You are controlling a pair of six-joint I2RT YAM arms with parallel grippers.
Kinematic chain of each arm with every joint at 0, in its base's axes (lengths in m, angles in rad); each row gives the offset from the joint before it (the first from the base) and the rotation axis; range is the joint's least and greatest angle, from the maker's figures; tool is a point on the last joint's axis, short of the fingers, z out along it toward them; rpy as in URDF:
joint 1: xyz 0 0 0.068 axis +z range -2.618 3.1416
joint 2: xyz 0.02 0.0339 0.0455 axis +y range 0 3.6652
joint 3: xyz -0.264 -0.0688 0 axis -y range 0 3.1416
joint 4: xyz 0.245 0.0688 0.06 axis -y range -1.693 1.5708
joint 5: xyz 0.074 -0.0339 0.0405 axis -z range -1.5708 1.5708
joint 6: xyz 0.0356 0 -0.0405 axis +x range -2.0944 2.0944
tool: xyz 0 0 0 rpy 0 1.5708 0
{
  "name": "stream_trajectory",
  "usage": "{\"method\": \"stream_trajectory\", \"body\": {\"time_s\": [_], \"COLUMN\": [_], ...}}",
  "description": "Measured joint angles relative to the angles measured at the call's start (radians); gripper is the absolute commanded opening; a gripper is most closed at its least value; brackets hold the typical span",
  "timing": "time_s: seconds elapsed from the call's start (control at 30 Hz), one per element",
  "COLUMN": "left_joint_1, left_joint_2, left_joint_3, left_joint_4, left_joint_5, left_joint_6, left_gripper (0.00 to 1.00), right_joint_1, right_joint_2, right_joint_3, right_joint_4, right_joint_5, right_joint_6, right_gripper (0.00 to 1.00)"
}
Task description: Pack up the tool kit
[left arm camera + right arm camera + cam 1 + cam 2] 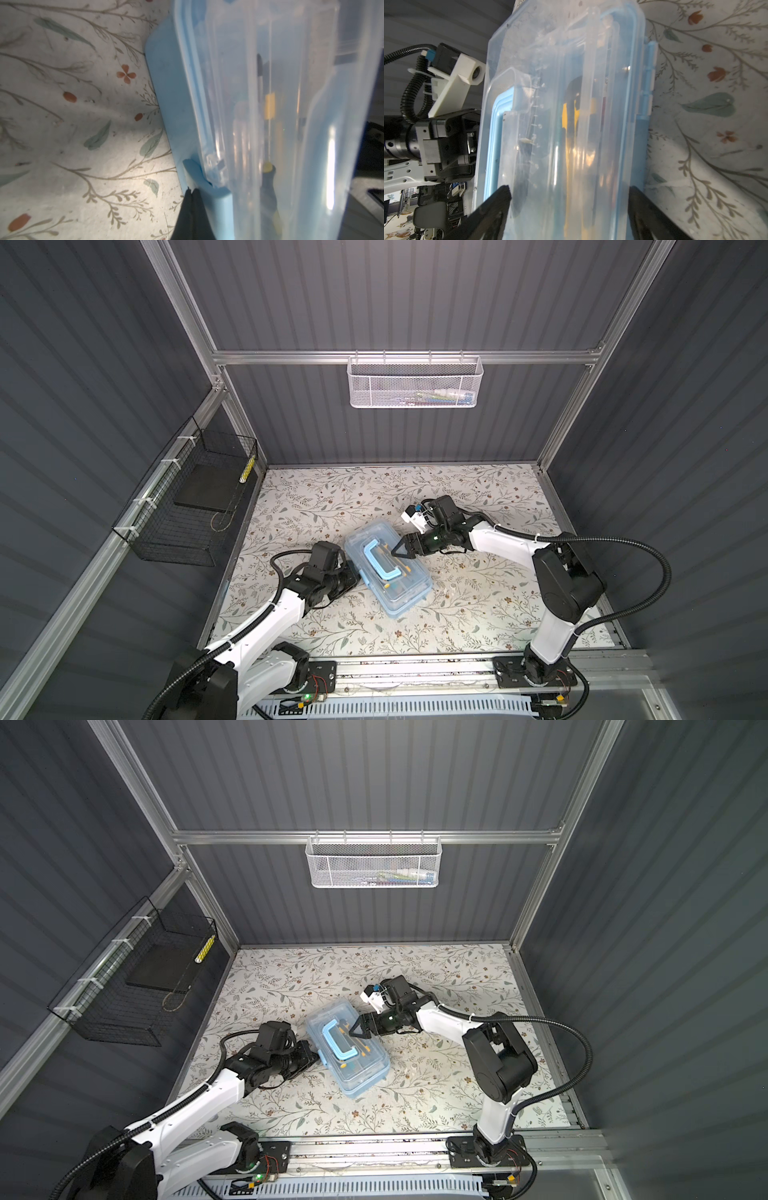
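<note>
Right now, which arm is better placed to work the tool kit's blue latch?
Likely left: the left gripper, jaws shut, sits at the blue latch; the right gripper, jaws open, reaches over the tool kit from the opposite side.

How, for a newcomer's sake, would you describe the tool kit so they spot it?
On the floral table, look mid-surface. The tool kit lies there: a light-blue box with a clear lid, unlike the white mesh basket and black wire basket.
</note>
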Motion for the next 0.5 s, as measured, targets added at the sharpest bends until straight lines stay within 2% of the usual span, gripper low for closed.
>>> {"method": "stream_trajectory", "body": {"time_s": [0.23,0.5], "left_joint_1": [0.006,0.005], "left_joint_2": [0.122,0.151], "left_joint_3": [0.002,0.024], "left_joint_4": [0.082,0.140], "left_joint_5": [-0.018,-0.077], "left_joint_6": [-0.015,-0.045], "left_gripper": [0.00,0.00], "right_joint_1": [0.015,0.024], "right_joint_2": [0.005,0.016], "right_joint_3": [0.024,0.041], "right_joint_4": [-0.029,-0.038], "right_joint_5": [0.032,0.053], "right_joint_6": [0.000,0.012], "right_gripper": [0.86,0.85]}}
